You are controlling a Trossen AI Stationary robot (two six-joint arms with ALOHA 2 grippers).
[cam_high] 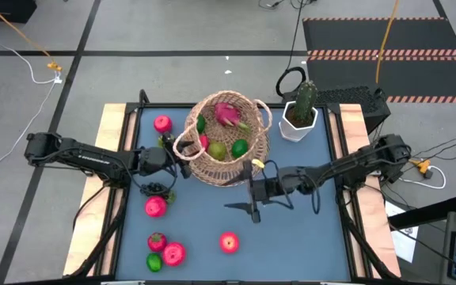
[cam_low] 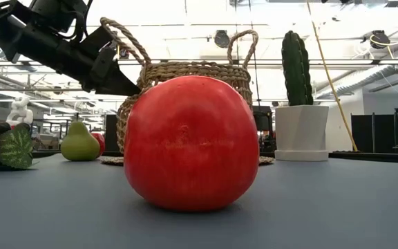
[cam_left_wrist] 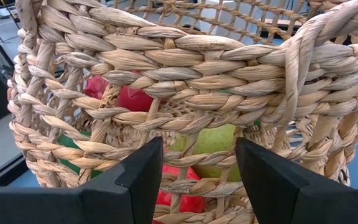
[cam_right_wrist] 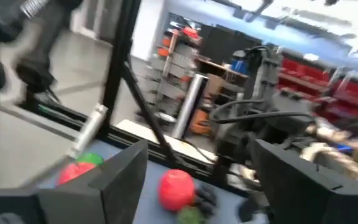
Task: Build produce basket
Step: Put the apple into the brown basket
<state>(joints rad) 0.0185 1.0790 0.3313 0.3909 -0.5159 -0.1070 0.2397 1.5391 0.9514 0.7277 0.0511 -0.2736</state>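
The tan woven basket (cam_high: 226, 138) stands at the table's far middle on its base, with a pink dragon fruit (cam_high: 228, 113), green limes (cam_high: 239, 147) and a red fruit inside. My left gripper (cam_high: 177, 157) is at the basket's left wall (cam_left_wrist: 191, 93). Its fingers are apart and the weave fills the view ahead of them. My right gripper (cam_high: 253, 192) hovers open above the table, just near of the basket, with nothing between its fingers (cam_right_wrist: 126, 171). Loose produce lies on the table: a red apple (cam_high: 228, 242) near the front and others at the left (cam_high: 156, 207). My left gripper comes at the basket's left wall nearly level, from the table's left. Both fingertips (cam_left_wrist: 143, 163) stand outside the weave, below the rim. I cannot tell whether they touch it.
A white pot with a green cactus (cam_high: 299, 119) stands right of the basket. An apple (cam_high: 162, 123) lies at the far left. A pear (cam_low: 80, 144) sits left of the basket. Several fruits (cam_high: 167, 253) cluster at the near left. Bare blue mat (cam_high: 299, 229) lies at the near right.
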